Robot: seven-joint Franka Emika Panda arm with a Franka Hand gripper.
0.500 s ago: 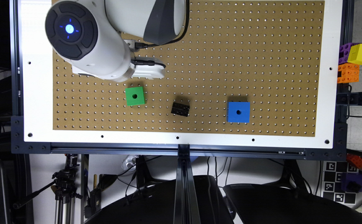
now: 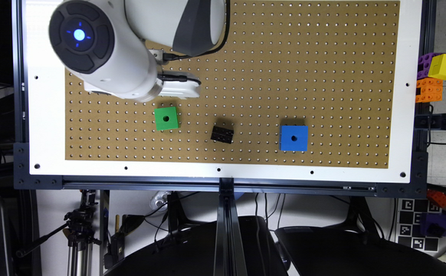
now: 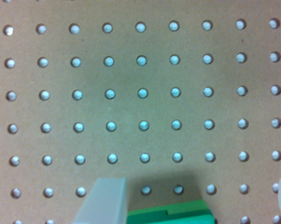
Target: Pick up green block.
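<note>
- I am seeing the green block (image 2: 166, 118) sitting on the brown pegboard (image 2: 284, 57), untouched, near a black brick (image 2: 222, 133).
- My gripper (image 3: 189, 205) is hovering spread wide, one finger (image 3: 102, 203) beside the block.

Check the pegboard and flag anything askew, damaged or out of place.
Nothing looks damaged or spilled. The green block, the small black brick and the blue cube all sit flat on the pegboard. The black brick and the green block are turned slightly off the hole grid. A few coloured blocks sit beyond the board's edge.
</note>
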